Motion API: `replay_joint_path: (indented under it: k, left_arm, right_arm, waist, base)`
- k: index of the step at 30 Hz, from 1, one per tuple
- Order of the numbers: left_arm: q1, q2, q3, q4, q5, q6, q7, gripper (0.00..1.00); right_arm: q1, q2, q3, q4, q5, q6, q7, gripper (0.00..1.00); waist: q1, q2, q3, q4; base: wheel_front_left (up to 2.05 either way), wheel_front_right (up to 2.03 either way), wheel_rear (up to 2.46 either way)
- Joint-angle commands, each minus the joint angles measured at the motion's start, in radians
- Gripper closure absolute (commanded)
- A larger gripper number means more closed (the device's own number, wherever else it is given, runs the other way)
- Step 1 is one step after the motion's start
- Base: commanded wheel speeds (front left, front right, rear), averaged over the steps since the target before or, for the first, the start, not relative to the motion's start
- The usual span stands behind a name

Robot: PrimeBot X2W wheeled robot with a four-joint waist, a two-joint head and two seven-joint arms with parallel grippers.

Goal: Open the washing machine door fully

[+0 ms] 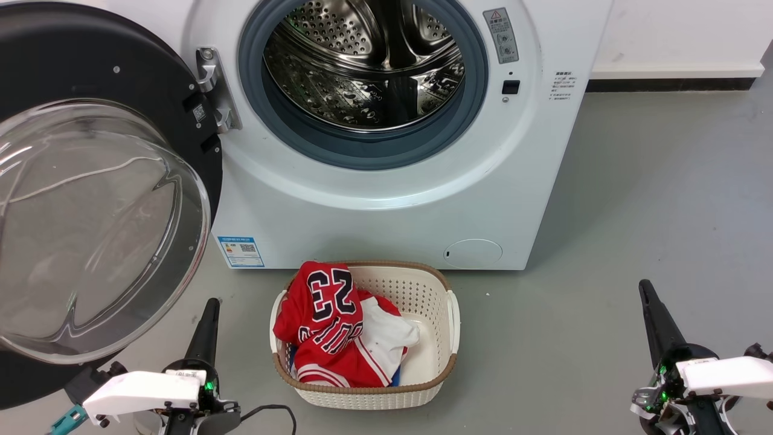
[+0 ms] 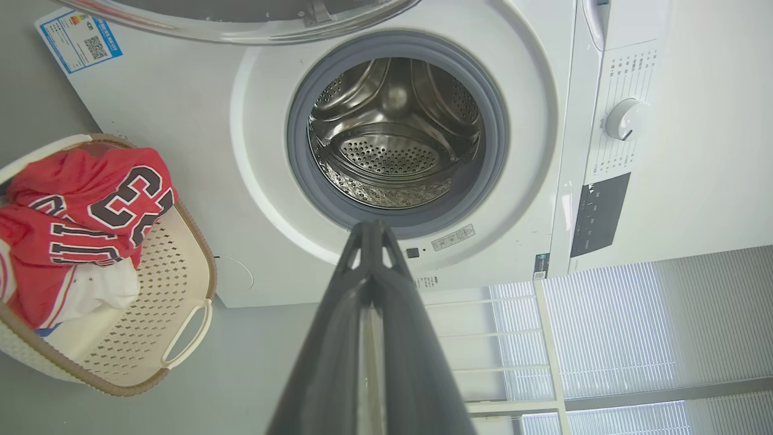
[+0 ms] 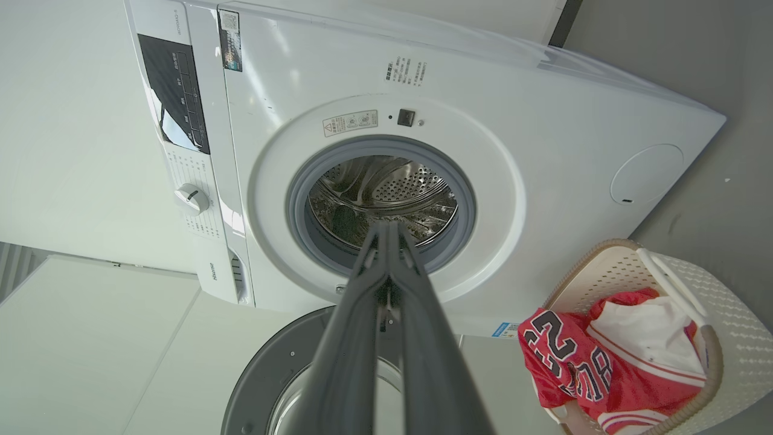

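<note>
- Where the left side of the head view is taken up by the washing machine door (image 1: 90, 229), the door is seen swung well out from the washing machine (image 1: 392, 199). Its clear glass bowl is turned toward the camera, and its black rim is held by a hinge (image 1: 212, 90) at the left of the opening.
- The steel drum (image 1: 368, 66) is left fully exposed at the top centre of the frame.
- The left gripper (image 1: 210, 309) is found at the lower left, pointing up the frame. Its fingers (image 2: 332, 350) are pressed together in the left wrist view, and nothing is held.
- The right gripper (image 1: 647, 302) is placed at the lower right, likewise closed and empty.
- A laundry basket (image 1: 454, 320) with a red jersey (image 1: 326, 314) is set on the floor between the two grippers, at the bottom centre.
- The door lies just up and to the left of the left gripper's tip, near it, with no contact made out. The right gripper is kept well apart from the door, across the basket.
- The left arm is therefore judged the nearer one for any further push.
- The door is judged to turn about the upright line of its hinge, so any remaining swing would be directed toward the frame's left edge, away from the opening.
- The door is judged to be at or close to full opening.
</note>
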Motion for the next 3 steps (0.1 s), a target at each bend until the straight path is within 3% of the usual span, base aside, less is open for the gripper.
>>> replay_joint_path:
  k: [1,3]
  left_arm:
    - [-0.018,0.004,0.004,0.001,-0.019,-0.005,0.007,1.0]
    - [-0.021,0.003,0.006,0.004,-0.036,-0.007,0.012,1.0]
  right_arm:
    - [-0.019,-0.001,-0.003,0.004,0.02,0.0,0.005,1.0]
    - [-0.024,0.0,-0.005,0.007,0.036,0.0,0.01,1.0]
  waist:
    - [0.0,0.0,0.0,0.0]
    - [0.0,0.0,0.0,0.0]
  base:
    - [0.0,0.0,0.0]
    - [0.0,0.0,0.0]
